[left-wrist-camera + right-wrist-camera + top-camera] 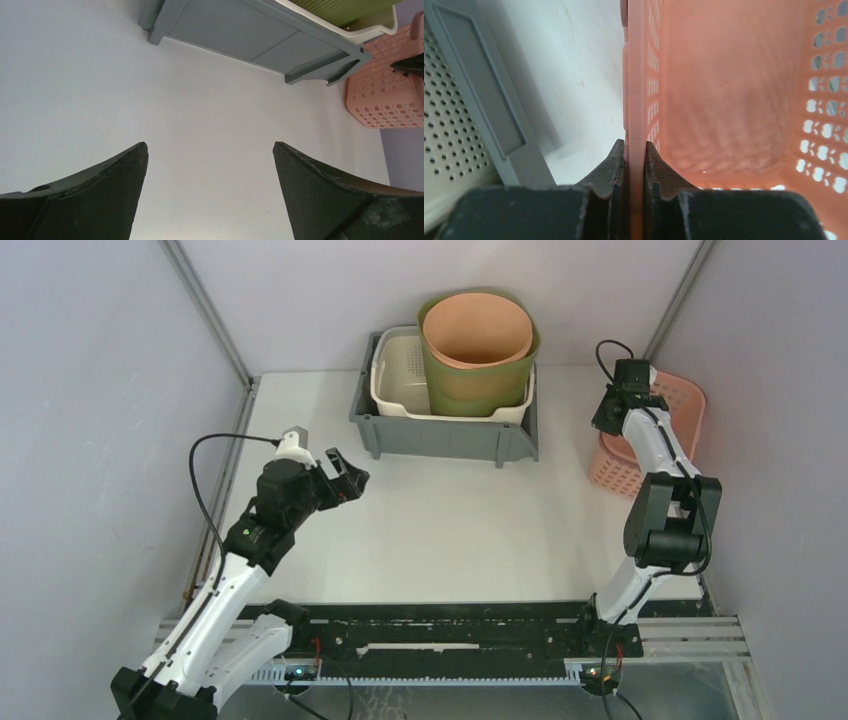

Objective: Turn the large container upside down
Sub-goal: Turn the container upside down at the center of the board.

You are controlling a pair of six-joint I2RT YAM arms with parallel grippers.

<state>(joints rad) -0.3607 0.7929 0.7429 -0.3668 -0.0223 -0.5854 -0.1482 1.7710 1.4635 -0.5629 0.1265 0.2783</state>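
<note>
Hidden: the right arm [655, 455] covers the near-left part of the pink perforated plastic basket [685, 405]; its floor is blurred in the right wrist view.
Basket place: far right of the white counter [450, 530], apart from the grey plastic bin [440, 435].
Basket facing: upright, mouth up; I cannot tell its long axis.
Right jaws: clamped on the basket's left wall.
Left jaws: wide apart, holding nothing, above the counter.
</note>
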